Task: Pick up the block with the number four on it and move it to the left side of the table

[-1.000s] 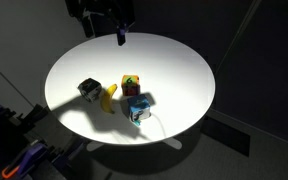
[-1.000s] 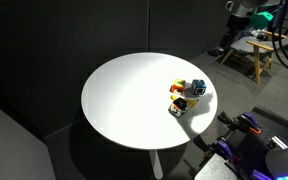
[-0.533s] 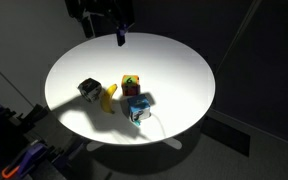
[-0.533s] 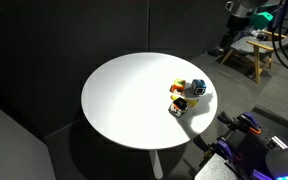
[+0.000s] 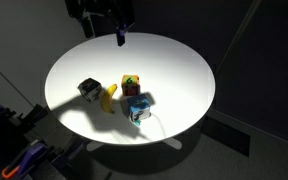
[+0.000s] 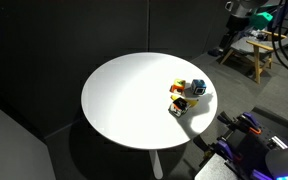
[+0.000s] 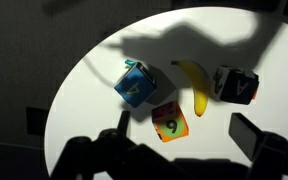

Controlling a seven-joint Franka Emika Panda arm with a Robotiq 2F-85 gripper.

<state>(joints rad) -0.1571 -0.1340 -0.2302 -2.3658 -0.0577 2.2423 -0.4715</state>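
Note:
The block with the number four is a light-blue cube with a yellow-green 4, lying on the round white table. In an exterior view it lies near the table's front edge. In another exterior view it lies near the table's right edge. My gripper is open and empty. It hangs high above the table's far edge, well away from the block.
An orange-red cube with a black 6 on a green disc lies beside the blue block. A banana and a black-and-white cube lie close by, also seen in an exterior view. A wooden chair stands beyond the table.

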